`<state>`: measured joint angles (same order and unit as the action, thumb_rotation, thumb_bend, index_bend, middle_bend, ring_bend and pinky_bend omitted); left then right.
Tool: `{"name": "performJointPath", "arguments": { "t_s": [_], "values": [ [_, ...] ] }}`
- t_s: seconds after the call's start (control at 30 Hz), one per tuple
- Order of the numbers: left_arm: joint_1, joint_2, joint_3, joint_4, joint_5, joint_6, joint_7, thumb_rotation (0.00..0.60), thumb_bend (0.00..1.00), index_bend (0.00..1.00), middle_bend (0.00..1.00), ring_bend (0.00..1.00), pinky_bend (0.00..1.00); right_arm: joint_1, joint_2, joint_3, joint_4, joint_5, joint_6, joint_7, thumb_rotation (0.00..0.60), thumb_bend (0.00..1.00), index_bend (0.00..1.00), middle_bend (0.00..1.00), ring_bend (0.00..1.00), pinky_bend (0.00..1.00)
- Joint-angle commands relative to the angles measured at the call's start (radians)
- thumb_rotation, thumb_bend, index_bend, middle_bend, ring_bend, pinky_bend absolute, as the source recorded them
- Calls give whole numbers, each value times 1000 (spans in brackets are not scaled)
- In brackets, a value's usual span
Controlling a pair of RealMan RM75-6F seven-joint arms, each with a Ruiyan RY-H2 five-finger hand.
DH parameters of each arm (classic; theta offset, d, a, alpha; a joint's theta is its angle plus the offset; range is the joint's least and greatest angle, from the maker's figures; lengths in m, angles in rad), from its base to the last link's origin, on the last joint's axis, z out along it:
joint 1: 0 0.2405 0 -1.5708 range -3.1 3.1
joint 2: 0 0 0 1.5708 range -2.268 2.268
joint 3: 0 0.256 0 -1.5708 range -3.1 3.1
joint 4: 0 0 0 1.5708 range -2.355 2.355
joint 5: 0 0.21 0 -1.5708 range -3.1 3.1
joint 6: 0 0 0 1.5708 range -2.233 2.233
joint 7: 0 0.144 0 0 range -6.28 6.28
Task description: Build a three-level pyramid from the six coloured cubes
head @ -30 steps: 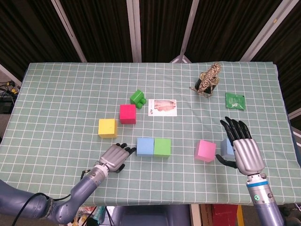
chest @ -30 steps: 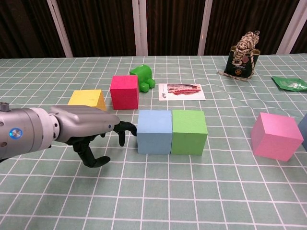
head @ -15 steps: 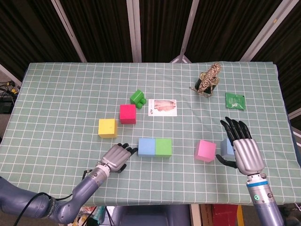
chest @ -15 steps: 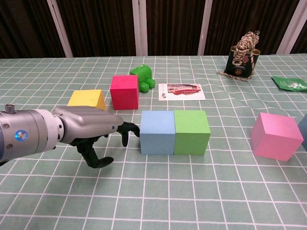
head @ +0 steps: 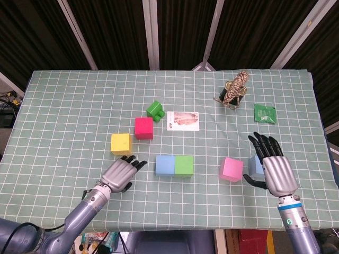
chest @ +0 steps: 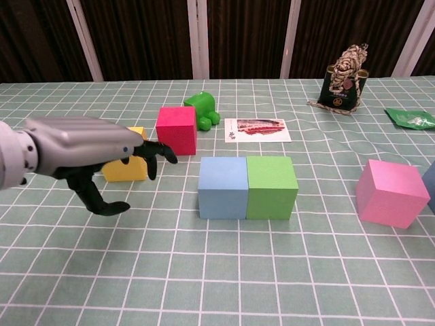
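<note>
While your left hand (head: 119,175) hovers at the near left of the table (head: 63,106), its fingers are spread wide and it holds nothing; in the chest view the dark fingertips (chest: 158,152) point right, past the yellow cube (head: 121,144), which sits just behind them, and you cannot tell from either view whether they touch it. To the right of the yellow cube and a little farther back stands the red cube (head: 143,127). Beyond that, slightly right, lies a small green toy (head: 155,110), and next to it a printed card (head: 183,120) lies flat on the checked cloth.

Nearer to you, around the middle of the table, the blue cube (head: 165,165) and the green cube (head: 184,165) stand side by side with their faces touching, the blue one on the left. Both rest on the cloth, so no second level exists yet.

Farther right sits the pink cube (head: 231,169), well apart from the joined pair. Just beside it is a pale blue cube (head: 255,165), partly hidden behind your right hand (head: 275,168). That hand hangs with its fingers extended and apart, gripping nothing.

At the far right stand a rope-wrapped object (head: 234,89) and a green packet (head: 264,113).
</note>
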<state>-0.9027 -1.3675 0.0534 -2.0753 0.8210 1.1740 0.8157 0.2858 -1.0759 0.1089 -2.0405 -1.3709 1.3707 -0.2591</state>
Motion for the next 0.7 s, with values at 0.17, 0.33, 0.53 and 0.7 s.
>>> {"name": "performJointPath", "arguments": {
  "t_s": [0.17, 0.33, 0.53, 0.7],
  "values": [
    [174, 152, 54, -105, 275, 206, -186, 600, 194, 76, 174, 100, 159, 0, 0, 0, -1, 3, -6, -5, 600, 208, 0, 0, 0, 0],
    [285, 224, 111, -112, 384, 310, -274, 600, 141, 30, 112, 37, 93, 2, 9, -4, -1, 8, -23, -11, 600, 209, 0, 0, 0, 0],
    [406, 279, 174, -50, 505, 413, -370, 600, 88, 0, 61, 0, 41, 11, 33, -22, -14, 5, -63, -27, 600, 209, 0, 0, 0, 0],
    [507, 282, 188, 50, 599, 523, -477, 600, 88, 0, 61, 0, 41, 31, 69, -52, -27, 19, -141, -56, 600, 209, 0, 0, 0, 0]
  ]
}}
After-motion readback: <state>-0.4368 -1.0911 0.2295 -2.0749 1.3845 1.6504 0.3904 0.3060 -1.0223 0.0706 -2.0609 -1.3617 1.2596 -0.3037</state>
